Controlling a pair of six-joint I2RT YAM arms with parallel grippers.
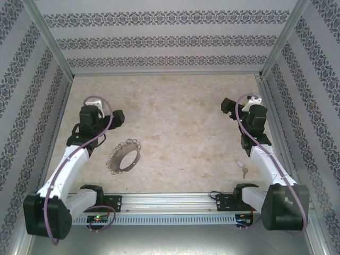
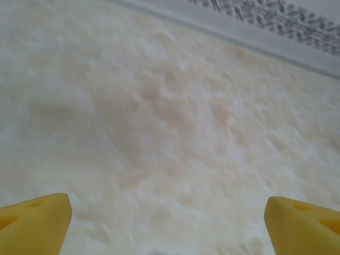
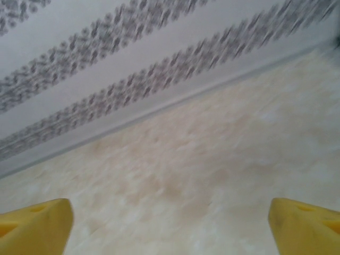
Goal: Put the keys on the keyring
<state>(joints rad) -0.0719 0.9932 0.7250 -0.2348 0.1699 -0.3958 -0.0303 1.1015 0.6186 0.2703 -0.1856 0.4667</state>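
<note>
The keyring (image 1: 124, 155), a thin dark-grey hoop fringed with small silvery loops, lies flat on the table left of centre, just in front of the left arm. One tiny silvery key (image 1: 244, 170) lies loose near the right arm's forearm. My left gripper (image 1: 118, 117) hovers behind the hoop, apart from it. In the left wrist view that gripper (image 2: 170, 228) is open, its yellow fingertips (image 2: 37, 220) wide apart over bare table. My right gripper (image 1: 227, 105) is far right, behind the key. The right wrist view shows it (image 3: 170, 228) open too, with nothing between the yellow pads (image 3: 305, 226).
Patterned walls (image 1: 170, 40) close in the beige table (image 1: 180, 117) at the back and both sides. An aluminium rail (image 1: 170, 201) with both arm bases runs along the near edge. The right wrist camera faces the left wall.
</note>
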